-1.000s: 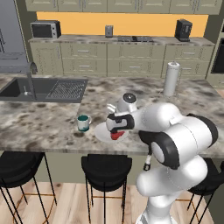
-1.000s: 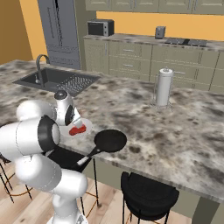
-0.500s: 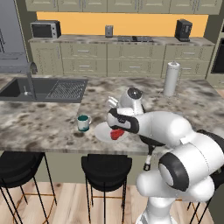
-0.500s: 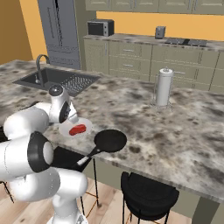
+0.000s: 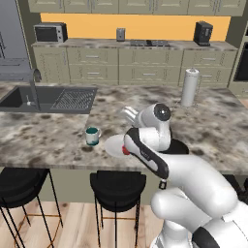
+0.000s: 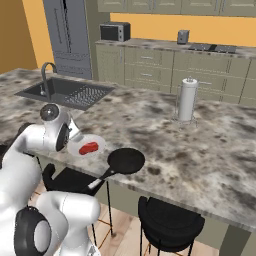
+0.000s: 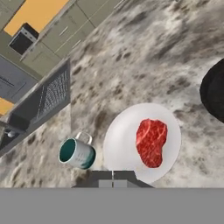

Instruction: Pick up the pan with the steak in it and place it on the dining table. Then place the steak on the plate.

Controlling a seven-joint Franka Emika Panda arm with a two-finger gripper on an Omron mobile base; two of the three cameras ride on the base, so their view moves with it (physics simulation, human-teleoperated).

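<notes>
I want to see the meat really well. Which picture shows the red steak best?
The hand view: it looks straight down on the steak, whole, lying on the plate. The right base view shows it small on the plate, beside the empty pan. In the left base view the arm hides nearly all of it, leaving a red sliver.

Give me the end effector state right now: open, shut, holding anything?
End effector: shut, holding nothing; the steak lies free on the plate below it.
</notes>
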